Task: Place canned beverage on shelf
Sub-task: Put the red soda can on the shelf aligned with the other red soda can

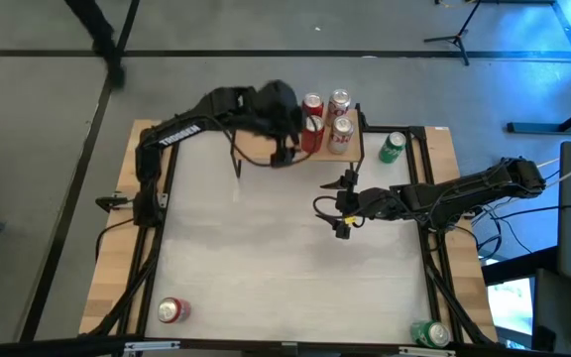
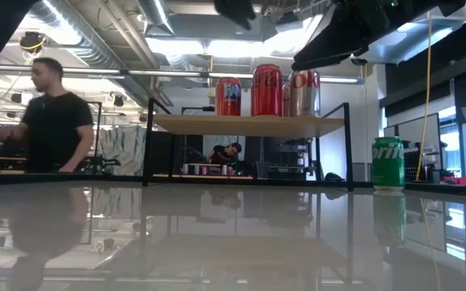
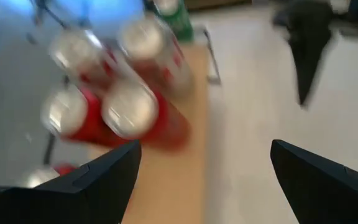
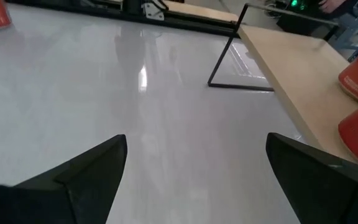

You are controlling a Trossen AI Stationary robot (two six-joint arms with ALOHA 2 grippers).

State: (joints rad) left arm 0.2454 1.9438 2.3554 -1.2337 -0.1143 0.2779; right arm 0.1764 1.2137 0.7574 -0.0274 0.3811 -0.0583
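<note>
The shelf [image 1: 357, 147] stands at the table's far middle, its light-wood top [image 2: 241, 124] on thin black legs. Several cans stand upright on it, red ones [image 1: 312, 105] and silver ones [image 1: 341, 135]. My left gripper [image 1: 287, 147] hovers open above the shelf's middle, and its wrist view looks down on the can tops [image 3: 129, 109]. My right gripper [image 1: 343, 210] waits open over the table just near of the shelf. Neither gripper holds anything.
A green can [image 1: 393, 147] stands on the table right of the shelf. A red can [image 1: 171, 309] is at the near left corner and another green can [image 1: 429, 332] at the near right. A person [image 2: 55, 113] stands beyond the table.
</note>
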